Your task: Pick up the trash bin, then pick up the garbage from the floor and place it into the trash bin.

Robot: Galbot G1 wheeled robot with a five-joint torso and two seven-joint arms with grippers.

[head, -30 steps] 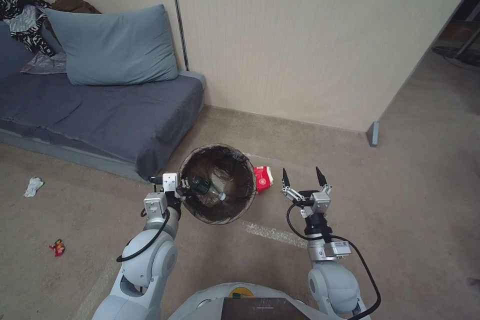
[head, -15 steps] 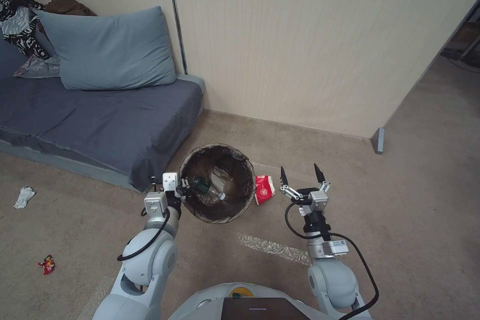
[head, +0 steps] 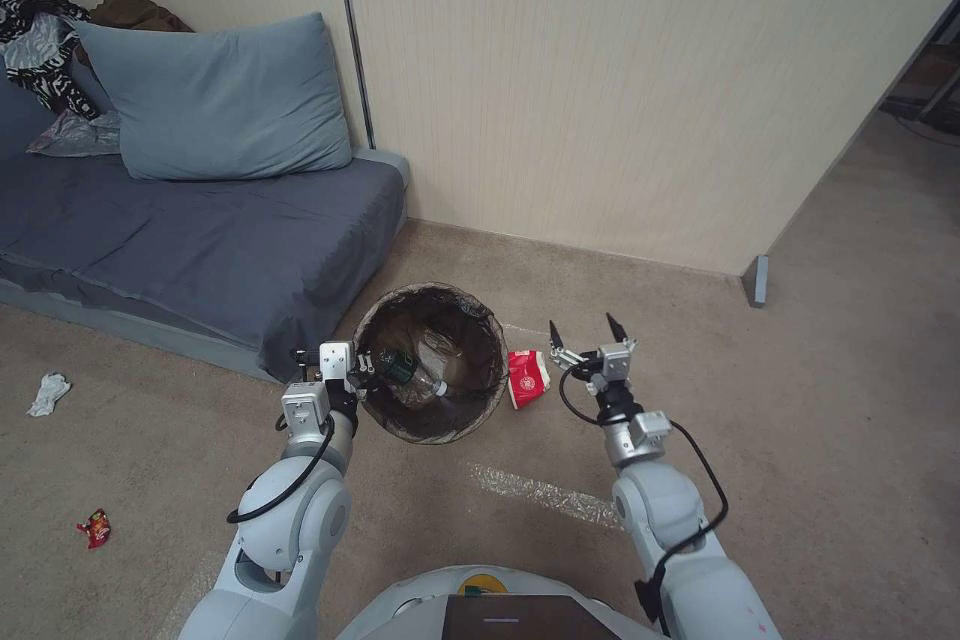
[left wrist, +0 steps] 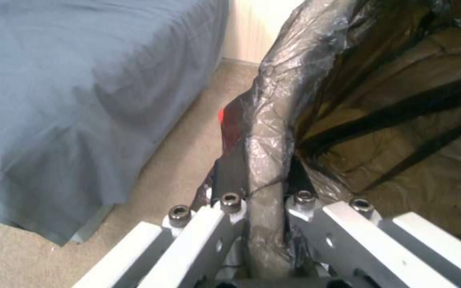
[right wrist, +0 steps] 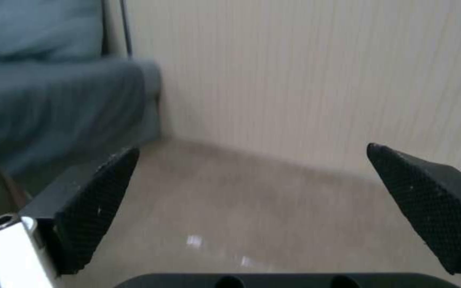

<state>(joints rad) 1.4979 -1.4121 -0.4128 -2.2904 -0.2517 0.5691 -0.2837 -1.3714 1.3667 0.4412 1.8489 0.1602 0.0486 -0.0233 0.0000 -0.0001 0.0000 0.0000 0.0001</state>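
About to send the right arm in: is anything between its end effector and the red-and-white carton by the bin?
Nothing visible. The right end effector is open beside the carton, with bare carpet between them. The bin, held at its rim by the left end effector, sits on the carton's other side.

The bin (head: 432,363) wears a glossy, crinkled plastic liner (left wrist: 273,120). The right gripper (right wrist: 252,208) has matt black pads (right wrist: 97,200) with a knurled texture. The floor (head: 800,400) is rough beige carpet.

Right gripper (right wrist: 252,200) agape — carpet, wall
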